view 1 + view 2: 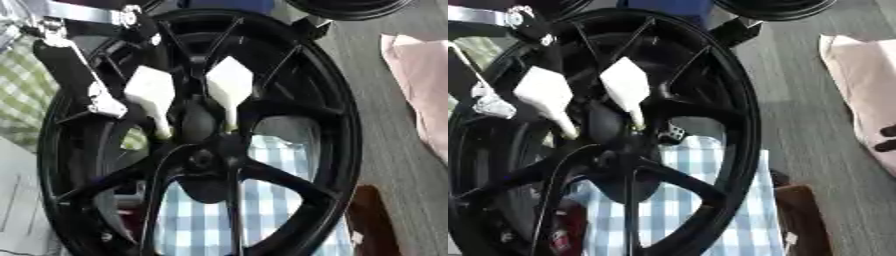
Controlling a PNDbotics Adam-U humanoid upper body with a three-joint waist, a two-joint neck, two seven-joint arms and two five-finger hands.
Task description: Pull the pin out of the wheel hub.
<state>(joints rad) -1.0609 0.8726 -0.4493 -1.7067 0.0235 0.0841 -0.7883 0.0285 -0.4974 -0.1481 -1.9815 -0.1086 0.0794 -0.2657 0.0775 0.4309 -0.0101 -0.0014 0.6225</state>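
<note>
Filling most of both views: one black spoked wheel hub (201,160), lying flat, its rim reaching from the near edge to the far edge of the surface. Two white pins with block-shaped heads on thin stems, left pin (153,97) and right pin (229,85), sit side by side in the bolt holes around the centre, broad ends up, narrow tips pointing down into the hub. The pins look like light, rigid plastic or similar; smooth faces suggest some slipperiness, so the broad upper end is the likelier place to take hold, pulling along the pin's own length so as not to jam it. The hub itself appears heavy and stiff, unlikely to shift under a pull. A black and silver arm (74,75) enters from the far left corner and lies against the left rim; its robot hand is close by the left pin, its fingers apart; whether they are holding it cannot be told. Of the right robot hand, only black fingertips show, at the right edge. Surface: a blue-and-white checked cloth (271,200) under the hub, a green checked cloth (22,85) at the left edge. Room: grey floor (815,100), a pale pink fabric (859,75) to the right.
</note>
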